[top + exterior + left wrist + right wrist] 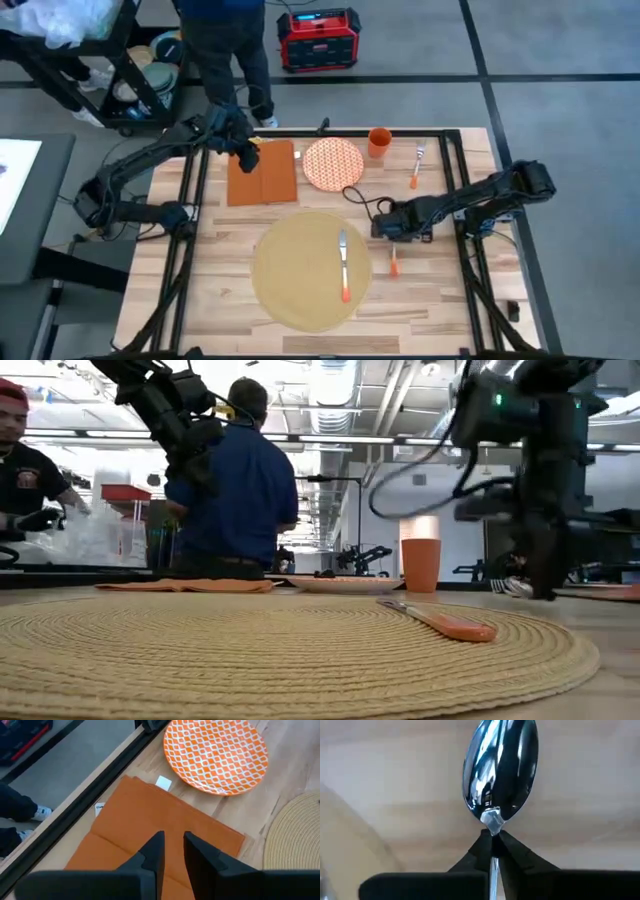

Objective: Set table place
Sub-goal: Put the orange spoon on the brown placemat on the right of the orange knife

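Observation:
The round tan placemat (300, 285) lies on the wooden table (440, 320) near its front edge, with an orange-handled knife (343, 262) on its right half. To the mat's right, my right gripper (383, 228) is shut on a spoon whose shiny bowl (500, 767) fills the right wrist view; its orange handle (393, 264) shows toward the near edge. At the far left, my left gripper (173, 840) hovers above the rust-orange napkin (150, 820), with a narrow gap between its fingers and nothing in them. My right gripper pinches the spoon's thin neck (493, 822), just below the bowl, between its two fingertips. The bowl stands out past the fingertips and the stem runs back between the fingers. I cannot tell whether the spoon touches the table.
An orange-and-white patterned plate (333, 163), an orange cup (379, 142) and an orange-handled fork (417, 165) stand along the far edge. Black frame rails (462, 200) cross the table on both sides. A person (235, 490) stands behind the far edge.

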Robot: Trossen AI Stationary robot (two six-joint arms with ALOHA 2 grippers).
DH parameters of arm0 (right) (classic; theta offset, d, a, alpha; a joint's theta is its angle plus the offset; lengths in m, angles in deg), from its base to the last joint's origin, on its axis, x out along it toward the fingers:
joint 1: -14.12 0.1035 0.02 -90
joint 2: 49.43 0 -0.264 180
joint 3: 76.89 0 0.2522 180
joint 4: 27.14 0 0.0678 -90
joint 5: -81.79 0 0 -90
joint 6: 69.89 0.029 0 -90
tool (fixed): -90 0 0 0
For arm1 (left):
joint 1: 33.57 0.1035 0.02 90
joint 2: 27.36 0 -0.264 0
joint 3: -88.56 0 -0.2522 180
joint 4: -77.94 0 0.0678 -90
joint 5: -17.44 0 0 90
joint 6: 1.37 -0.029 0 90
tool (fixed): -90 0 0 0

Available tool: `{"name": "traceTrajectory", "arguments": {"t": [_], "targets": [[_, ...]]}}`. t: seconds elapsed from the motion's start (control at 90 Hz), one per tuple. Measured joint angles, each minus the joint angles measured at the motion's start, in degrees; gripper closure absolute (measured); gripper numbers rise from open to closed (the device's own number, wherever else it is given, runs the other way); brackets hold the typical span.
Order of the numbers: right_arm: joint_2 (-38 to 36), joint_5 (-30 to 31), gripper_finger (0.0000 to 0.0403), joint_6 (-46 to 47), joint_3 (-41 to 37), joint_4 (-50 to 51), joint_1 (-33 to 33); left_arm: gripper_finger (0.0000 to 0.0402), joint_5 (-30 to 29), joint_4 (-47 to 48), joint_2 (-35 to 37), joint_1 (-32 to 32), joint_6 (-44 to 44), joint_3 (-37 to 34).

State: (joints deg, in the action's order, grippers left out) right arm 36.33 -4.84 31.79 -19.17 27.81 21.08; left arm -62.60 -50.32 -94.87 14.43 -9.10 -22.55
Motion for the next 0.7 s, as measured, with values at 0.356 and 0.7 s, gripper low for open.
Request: {"name": "traceTrajectory", "arguments": {"t": [0.356, 0.7], "targets": [[2.7, 4.0, 0.0403, 6.1, 5.5, -4.9, 7.3, 0.0350, 0.0, -0.2, -0.1, 0.0, -0.2, -0.5], [20.8, 1.5, 0.0403, -9.8, 23.1, -3.2, 6.3, 0.0350, 0.0, -0.9, -0.1, -0.2, 1.7, -6.2]]}}
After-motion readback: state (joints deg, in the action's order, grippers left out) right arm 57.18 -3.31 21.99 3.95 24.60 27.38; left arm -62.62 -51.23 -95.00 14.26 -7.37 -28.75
